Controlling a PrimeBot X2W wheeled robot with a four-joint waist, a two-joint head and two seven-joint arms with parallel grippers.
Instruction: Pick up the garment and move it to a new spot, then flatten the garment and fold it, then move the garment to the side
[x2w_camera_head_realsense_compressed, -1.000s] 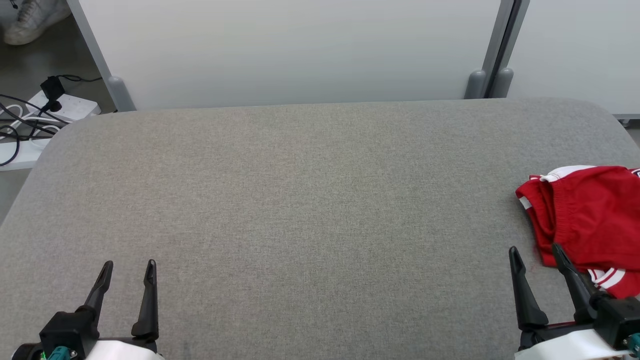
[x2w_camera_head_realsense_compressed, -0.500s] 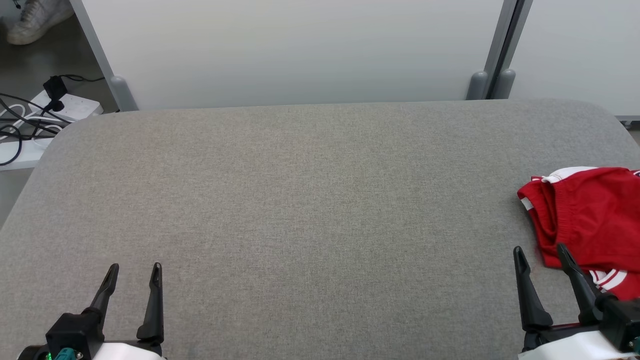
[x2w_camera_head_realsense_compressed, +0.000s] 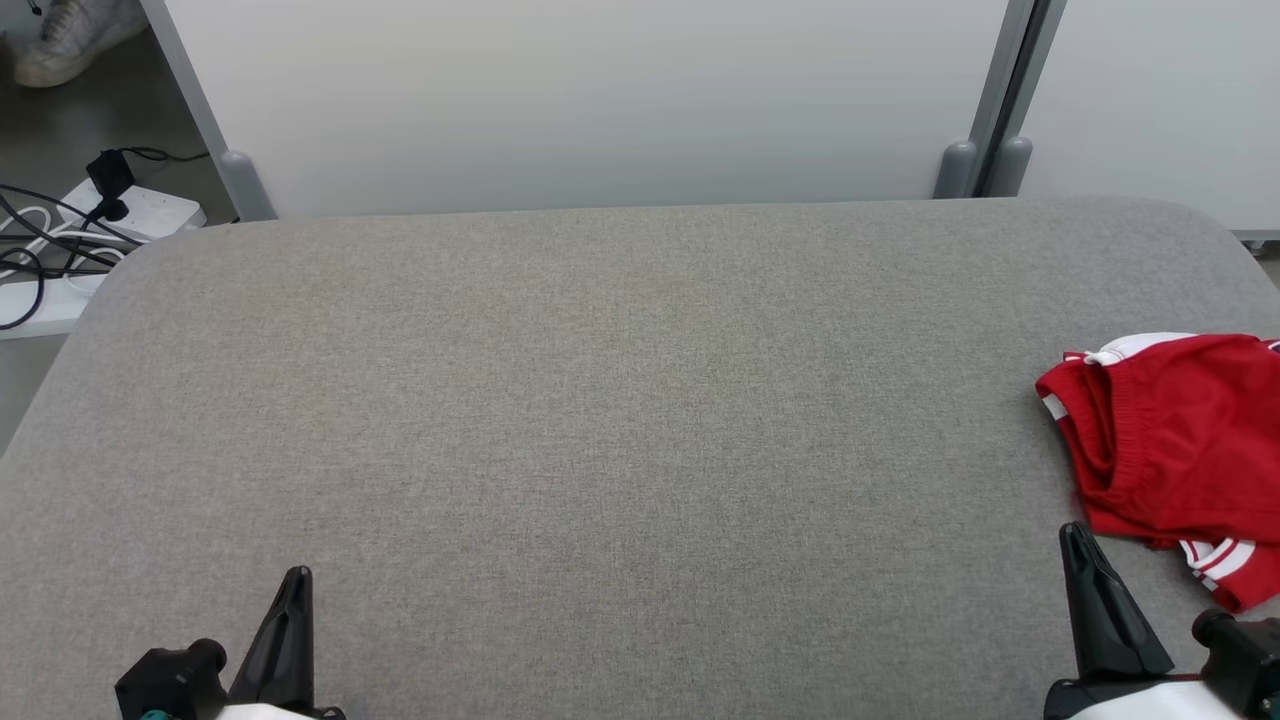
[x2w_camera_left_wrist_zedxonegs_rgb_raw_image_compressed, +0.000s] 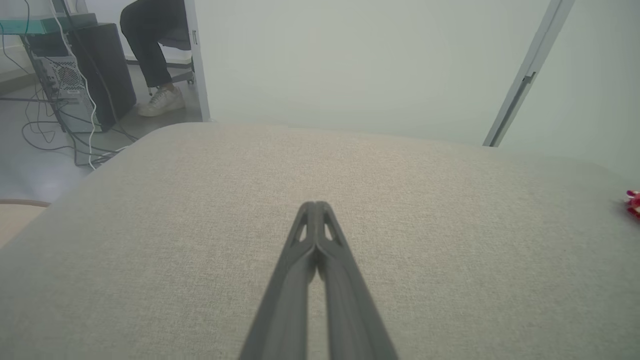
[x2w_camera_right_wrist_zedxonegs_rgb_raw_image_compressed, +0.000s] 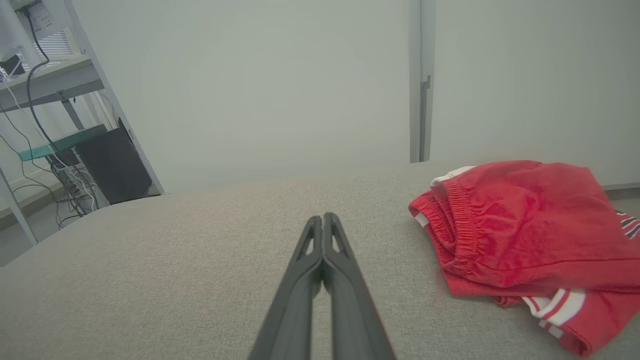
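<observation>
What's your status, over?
Both shut, empty: left gripper, right gripper. Bunched red garment on table, far right, untouched. No obstacle seen.

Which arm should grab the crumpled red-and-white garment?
Right. The right gripper, shut, sits just short of the crumpled red garment; the left gripper is far across the grey fabric table.

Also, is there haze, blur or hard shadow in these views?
Head view: sharp, soft even light, no hard shadow on the grey table. Left wrist view: hazy, washed out; the shut left claw blurs toward the bottom edge. Right wrist view: milky too, yet the red garment looks crisp.
</observation>
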